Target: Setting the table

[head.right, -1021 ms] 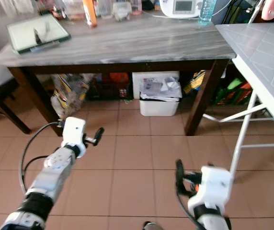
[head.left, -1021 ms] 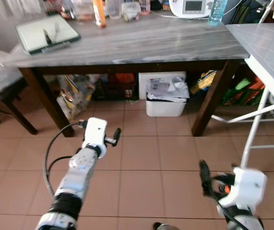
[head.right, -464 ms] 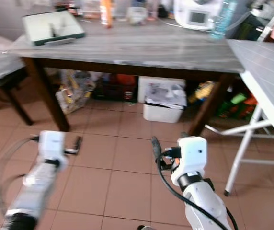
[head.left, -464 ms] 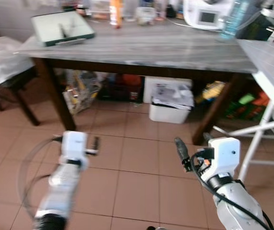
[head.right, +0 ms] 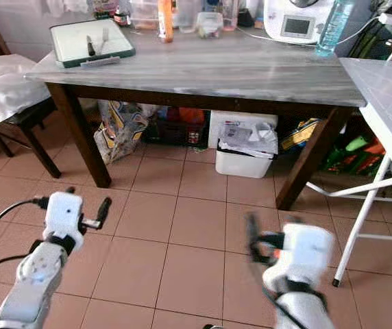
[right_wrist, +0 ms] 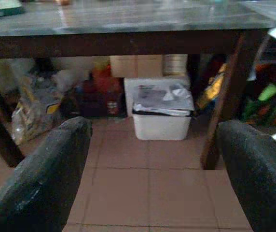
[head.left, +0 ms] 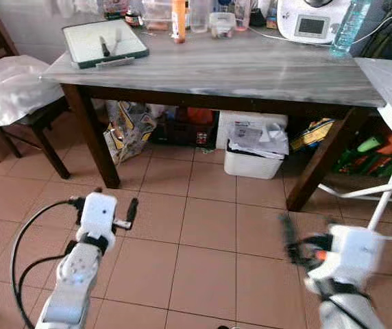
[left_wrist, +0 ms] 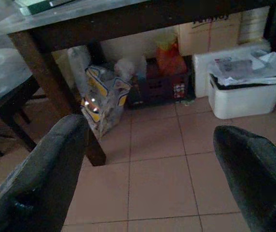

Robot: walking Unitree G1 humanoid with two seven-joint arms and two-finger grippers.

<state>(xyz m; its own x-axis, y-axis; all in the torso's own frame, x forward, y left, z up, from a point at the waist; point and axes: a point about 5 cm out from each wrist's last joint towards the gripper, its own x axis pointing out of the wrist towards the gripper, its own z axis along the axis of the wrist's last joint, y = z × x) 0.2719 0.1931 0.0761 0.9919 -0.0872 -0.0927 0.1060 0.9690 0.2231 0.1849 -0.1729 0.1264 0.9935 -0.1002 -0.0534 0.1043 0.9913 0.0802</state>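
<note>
Both grippers, left (left_wrist: 143,179) & right (right_wrist: 152,169), hung spread and empty over floor at frame bottom, w/ tray (head.left: 105,44) upper left on table (head.left: 251,68), so robot should prob. walk closer before reaching.

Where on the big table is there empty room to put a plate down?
The grey table is bare across its middle and front, between the green-rimmed tray at its left corner and the blue bottle at the right. The back edge is crowded: the orange bottle, jars and the white appliance stand in a row there.
</note>
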